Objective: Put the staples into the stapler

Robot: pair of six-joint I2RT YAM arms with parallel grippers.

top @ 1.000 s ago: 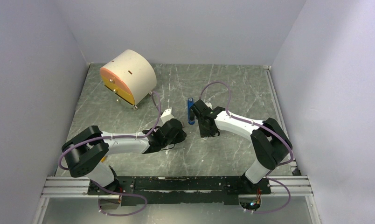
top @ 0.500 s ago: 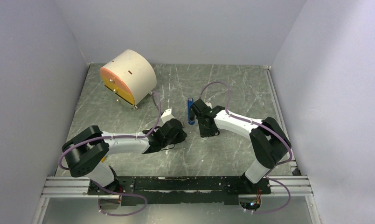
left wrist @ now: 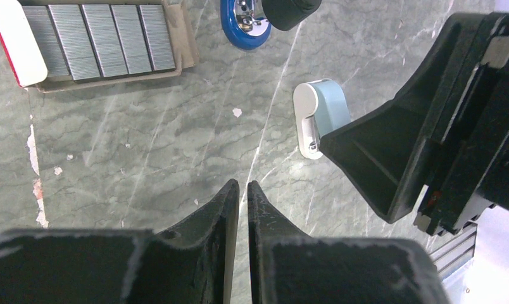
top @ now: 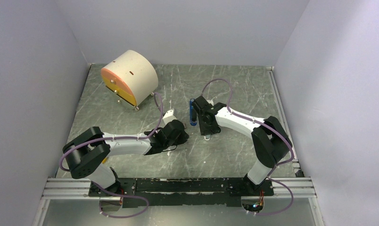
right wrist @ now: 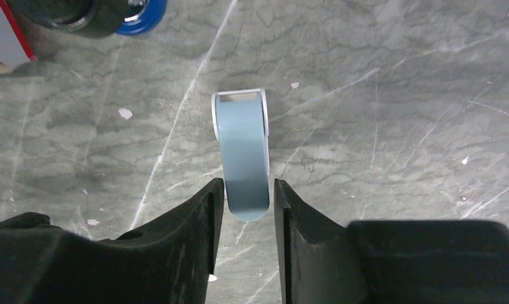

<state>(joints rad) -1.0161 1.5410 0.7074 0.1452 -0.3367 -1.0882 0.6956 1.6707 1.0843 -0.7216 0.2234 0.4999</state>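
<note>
The staples [left wrist: 103, 41] are grey strips lying side by side in an open box with a red-and-white lid [left wrist: 8, 38], at the top left of the left wrist view. The blue stapler [top: 193, 113] lies mid-table; its end also shows in the left wrist view [left wrist: 244, 28]. My left gripper [left wrist: 243, 183] is shut and empty, low over bare table. My right gripper [right wrist: 245, 183] is open, with its jaws on either side of the near end of a light-blue and white oblong piece [right wrist: 242, 145], small gaps on both sides.
A cream cylinder with an orange face [top: 129, 77] stands at the back left. The two grippers are close together, just in front of the stapler. The staple box [top: 168, 116] lies left of the stapler. Grey walls enclose the table.
My right gripper has shifted a little left and away from the base, over the light-blue piece. The left arm has not moved.
</note>
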